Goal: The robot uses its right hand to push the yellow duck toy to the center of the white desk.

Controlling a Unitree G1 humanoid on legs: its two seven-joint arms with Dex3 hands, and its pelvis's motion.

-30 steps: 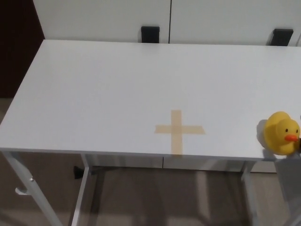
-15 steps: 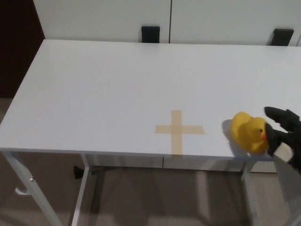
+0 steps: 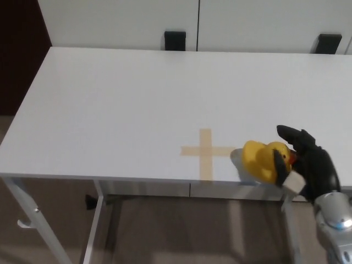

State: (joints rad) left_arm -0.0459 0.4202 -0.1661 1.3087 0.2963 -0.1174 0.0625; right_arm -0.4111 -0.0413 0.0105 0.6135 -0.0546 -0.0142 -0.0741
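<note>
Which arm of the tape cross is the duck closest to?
The right arm of the tape cross: the duck, with the right hand against it, sits just at that arm's tip, clear of the other three.

White desk (image 3: 126,99): smooth matt top, looks like laminate. Tape cross (image 3: 208,151) on desk: tan, matt, paper-like. Yellow duck toy (image 3: 265,160) just right of cross: smooth plastic/rubber w/ soft sheen. Right hand (image 3: 307,164) touching duck: black matt plastic; forearm below looks grey metal, slightly glossy.
</note>
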